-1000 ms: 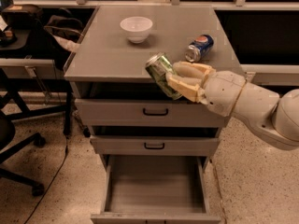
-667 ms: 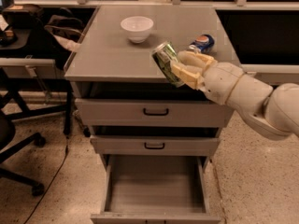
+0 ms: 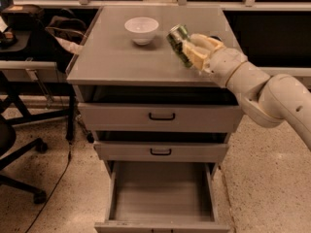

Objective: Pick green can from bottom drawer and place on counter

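the tool [image 3: 189,51] sat over the right half of the counter [image 3: 116,59], its pale cream fingers [image 3: 198,57] clamped on the green can [image 3: 178,38]. the can was tilted, its silver top end leaning up and toward the back left, its lower end pointing down toward the counter's front right. its body looked dark green with pale label marks along the side, and the metal rim at the upper end caught the light. the lower end hung above the counter, not touching it.

a white bowl [image 3: 141,29] stood upright on the counter, near the can on its left and apart from it. the robot's white arm [image 3: 262,89] reached in from the right edge, bending over the cabinet's front right corner.

below, the bottom drawer [image 3: 160,191] was pulled well out, showing a flat grey floor. the two upper drawers [image 3: 160,120], each with a black handle, were pulled out a little. a black office chair [image 3: 12,144] stood on the speckled floor at the left.
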Available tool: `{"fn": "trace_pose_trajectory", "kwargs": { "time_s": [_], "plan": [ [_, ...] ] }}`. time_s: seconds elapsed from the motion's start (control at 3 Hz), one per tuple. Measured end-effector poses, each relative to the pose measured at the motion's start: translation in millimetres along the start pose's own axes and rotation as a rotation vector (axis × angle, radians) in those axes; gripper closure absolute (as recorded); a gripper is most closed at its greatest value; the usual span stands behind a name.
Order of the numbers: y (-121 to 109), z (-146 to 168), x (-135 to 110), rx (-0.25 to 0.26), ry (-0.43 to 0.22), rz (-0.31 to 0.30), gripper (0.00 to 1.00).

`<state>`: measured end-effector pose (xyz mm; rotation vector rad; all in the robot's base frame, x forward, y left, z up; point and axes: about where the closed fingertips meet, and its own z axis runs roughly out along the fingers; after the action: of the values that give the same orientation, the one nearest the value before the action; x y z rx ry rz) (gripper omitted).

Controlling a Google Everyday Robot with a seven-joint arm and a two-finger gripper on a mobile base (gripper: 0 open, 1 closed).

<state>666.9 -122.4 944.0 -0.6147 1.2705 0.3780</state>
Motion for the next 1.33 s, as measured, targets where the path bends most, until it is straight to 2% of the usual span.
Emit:
{"fn": "trace_pose_trajectory", "kwargs": {
  "time_s": [0.33,0.67,1.0,1.33],
  "plan": [
    [-14,11,5,0.041,-0.007,0.018,1.00],
    [-20,23,9,0.055,-0.006,0.033,1.00],
    [-15,42,11,0.040,-0.003,0.053,1.00],
    [-3,61,19,-0.003,0.014,0.072,1.00]
  ]
}}
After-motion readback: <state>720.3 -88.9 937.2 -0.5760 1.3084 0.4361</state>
